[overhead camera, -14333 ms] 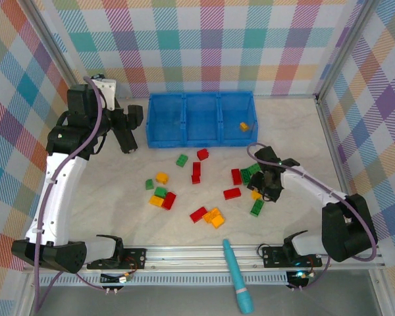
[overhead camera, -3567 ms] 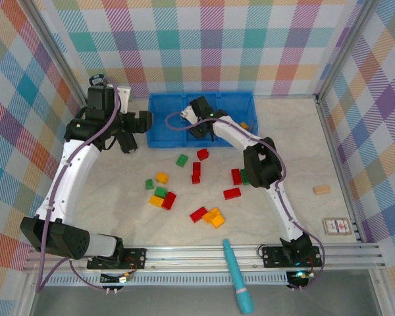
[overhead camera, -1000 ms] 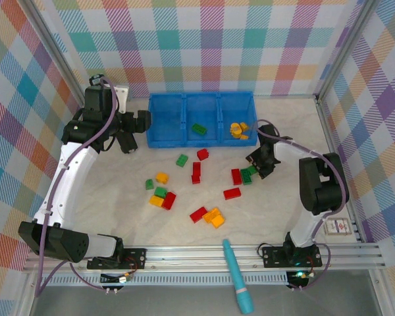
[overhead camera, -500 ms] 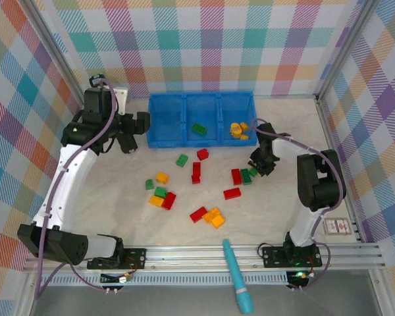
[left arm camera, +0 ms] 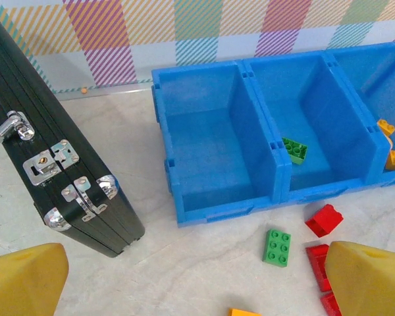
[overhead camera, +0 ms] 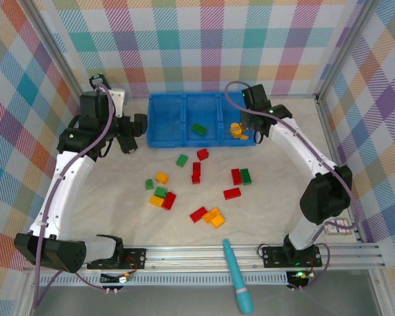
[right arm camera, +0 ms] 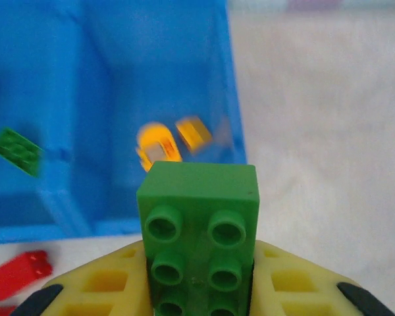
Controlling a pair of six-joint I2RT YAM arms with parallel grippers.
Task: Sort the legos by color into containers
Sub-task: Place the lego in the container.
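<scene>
Squarely, the right fingers (right arm camera: 85, 289) clamp a bright green studded lego (right arm camera: 199, 197); left fingers (left arm camera: 26, 280) spread wide.

no legible text, no readable labels, numbers or signs

Clamps a green lego (right arm camera: 197, 197) in the right gripper (right arm camera: 197, 286), arm stretched far forward; holds the left gripper (left arm camera: 197, 283) spread (jaws far apart), arm arched forward.
</scene>
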